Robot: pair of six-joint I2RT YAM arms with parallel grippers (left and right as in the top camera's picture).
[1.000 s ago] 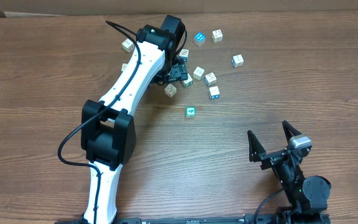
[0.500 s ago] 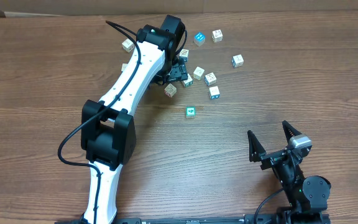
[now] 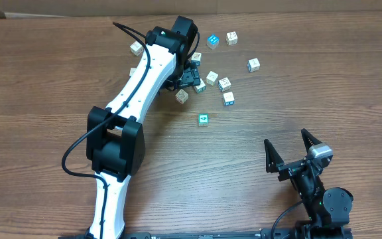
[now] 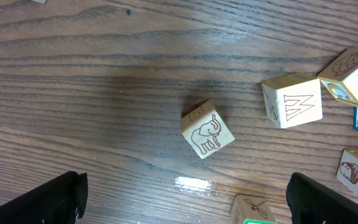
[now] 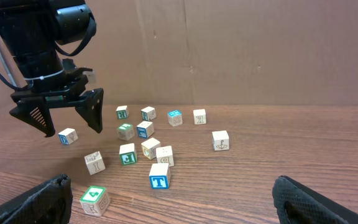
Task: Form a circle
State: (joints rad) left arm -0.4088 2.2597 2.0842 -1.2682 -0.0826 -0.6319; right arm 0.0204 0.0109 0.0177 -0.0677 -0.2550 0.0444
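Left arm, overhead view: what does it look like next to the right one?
Left arm: white shells, black joints, a loose black cable, black left claw. Right arm: black, with a grey block behind the tapered two-finger right claw.

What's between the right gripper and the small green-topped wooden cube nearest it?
Nothing: only bare brown wooden tabletop separates the open right gripper from the small green-topped cube, clearest in the overhead view.

The left arm (image 3: pixel 138 86) stretches forward, left hand (image 5: pixel 71 127) open, pointing down; right hand (image 3: pixel 286 141) open near its base.
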